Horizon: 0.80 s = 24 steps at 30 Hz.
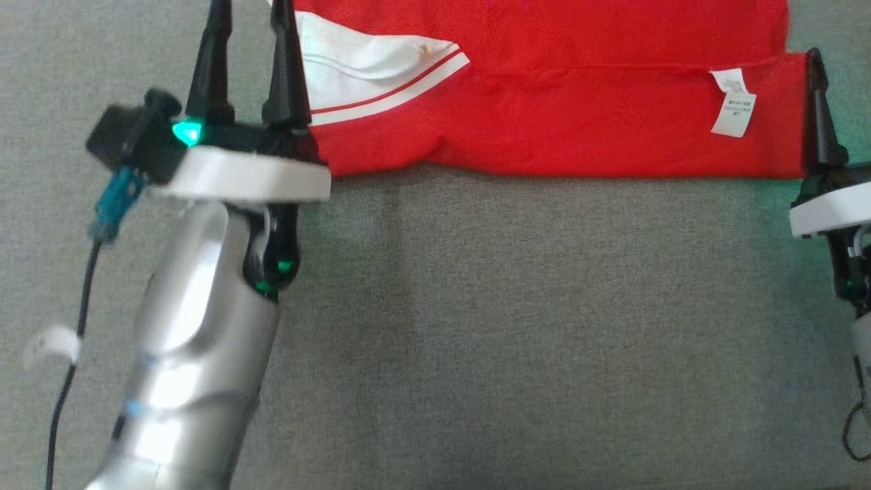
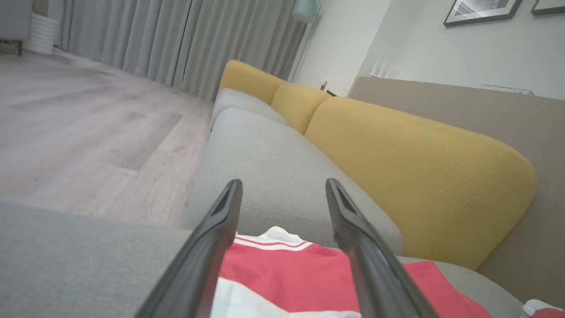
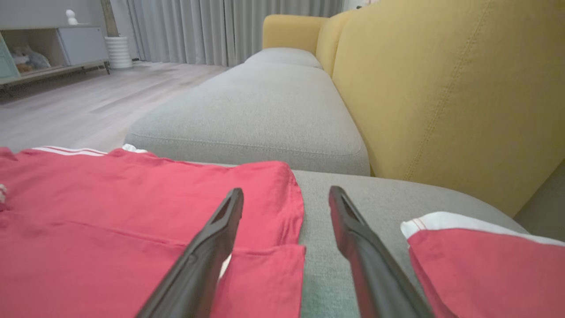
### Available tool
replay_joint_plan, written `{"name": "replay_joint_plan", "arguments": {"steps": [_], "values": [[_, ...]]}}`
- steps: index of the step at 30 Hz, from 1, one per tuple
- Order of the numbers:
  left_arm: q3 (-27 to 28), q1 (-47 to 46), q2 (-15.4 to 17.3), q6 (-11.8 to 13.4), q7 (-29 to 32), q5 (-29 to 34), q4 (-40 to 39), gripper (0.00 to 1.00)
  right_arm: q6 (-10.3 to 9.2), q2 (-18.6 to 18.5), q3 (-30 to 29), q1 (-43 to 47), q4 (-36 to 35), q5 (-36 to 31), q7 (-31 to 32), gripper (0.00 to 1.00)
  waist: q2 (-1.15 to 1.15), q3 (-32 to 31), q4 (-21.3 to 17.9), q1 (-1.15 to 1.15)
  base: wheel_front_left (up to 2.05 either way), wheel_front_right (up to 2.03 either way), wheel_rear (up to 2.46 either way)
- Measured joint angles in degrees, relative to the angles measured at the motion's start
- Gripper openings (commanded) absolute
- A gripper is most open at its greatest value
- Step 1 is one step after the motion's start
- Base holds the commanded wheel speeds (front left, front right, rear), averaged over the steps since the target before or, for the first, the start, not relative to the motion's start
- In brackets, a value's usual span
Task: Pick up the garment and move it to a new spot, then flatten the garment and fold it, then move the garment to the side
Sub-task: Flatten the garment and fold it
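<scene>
Head view showed the folded red garment lying on the grey sofa seat, with the left gripper and right gripper at its ends, both spread, gripping nothing.

sofa: grey seat cushions, yellow back cushions | floor: pale wood planks | curtains: grey, full-length | wall: white, framed picture | cabinet: low, far side

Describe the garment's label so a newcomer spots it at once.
On the grey sofa seat lies a red garment. Near its right end, beside the right gripper, sits a small white label. It is a printed rectangle, unlike the large striped white panel at left.
</scene>
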Motion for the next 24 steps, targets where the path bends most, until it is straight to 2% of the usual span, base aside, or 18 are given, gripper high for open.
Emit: {"name": "replay_joint_plan", "arguments": {"steps": [2, 5, 9, 11, 15, 19, 20, 21, 22, 23, 24], "values": [[1.41, 3.22, -0.16, 0.48, -0.04, 4.05, -3.27, 1.00, 0.00, 0.55, -0.99, 1.11, -1.34, -0.22, -0.01, 1.00, 0.00, -0.64, -0.02, 0.00, 0.00, 0.00, 0.00], [1.98, 9.85, -0.33, 2.49, -0.04, 10.05, -5.68, 1.00, 0.00, 1.77, -2.50, 4.23, -2.37, -0.94, 0.00, 1.00, 0.00, -1.70, 0.02, -0.01, 0.00, 0.00, 0.00], [1.96, 16.60, -0.45, 5.92, -0.04, 15.43, -2.87, 1.00, 0.00, 3.63, -3.05, 7.94, -2.99, -1.82, 0.00, 1.00, 0.00, -2.93, -0.09, -0.01, 0.00, 0.00, 0.00], [2.00, 17.38, -0.43, 6.94, -0.01, 15.95, 1.75, 1.00, 0.00, 4.13, -3.03, 8.44, -3.14, -2.00, -0.01, 1.00, 0.00, -3.32, -0.28, -0.01, 0.00, 0.00, 0.00], [4.22, 16.53, -0.63, 7.00, 0.02, 12.34, 7.31, 1.00, 0.00, 4.67, -2.98, 8.47, -3.54, -2.27, -0.01, 1.00, 0.00, -3.66, -0.91, -0.01, 0.00, 0.00, 0.00], [4.27, 13.83, -0.75, 5.46, 2.80, 9.00, 12.21, 1.00, 0.00, 4.78, -3.22, 8.47, -3.54, -2.26, -0.01, 1.00, 0.00, -3.59, -1.38, -0.01, 0.00, 0.00, 0.00], [3.92, 13.21, -0.77, 5.15, 3.38, 8.98, 13.11, 0.96, 0.00, 4.78, -3.21, 8.47, -3.54, -2.26, -0.01, 1.00, 0.00, -3.52, -1.44, -0.01, 0.00, 0.00, 0.00], [3.66, 12.65, -0.79, 4.60, 3.90, 8.96, 13.86, 0.75, 0.00, 4.78, -3.25, 8.47, -3.54, -2.26, -0.01, 1.00, 0.00, -3.46, -1.48, -0.01, 0.00, 0.00, 0.00], [3.38, 12.15, -0.76, 3.82, 4.13, 8.96, 14.41, 0.42, 0.00, 4.77, -3.37, 8.47, -3.54, -2.27, -0.01, 1.00, 0.00, -3.42, -1.49, -0.01, 0.00, 0.00, 0.00], [2.97, 11.64, -0.66, 3.10, 4.48, 8.99, 14.99, 0.18, 0.00, 4.76, -3.56, 8.47, -3.52, -2.27, -0.01, 1.00, 0.00, -3.42, -1.47, -0.02, 0.00, 0.00, 0.00], [2.30, 11.20, -0.44, 2.59, 4.69, 9.21, 15.49, 0.00, 0.00, 4.70, -3.69, 8.47, -3.49, -2.32, -0.01, 1.00, 0.00, -3.44, -1.42, -0.01, 0.00, 0.00, 0.00]]}}
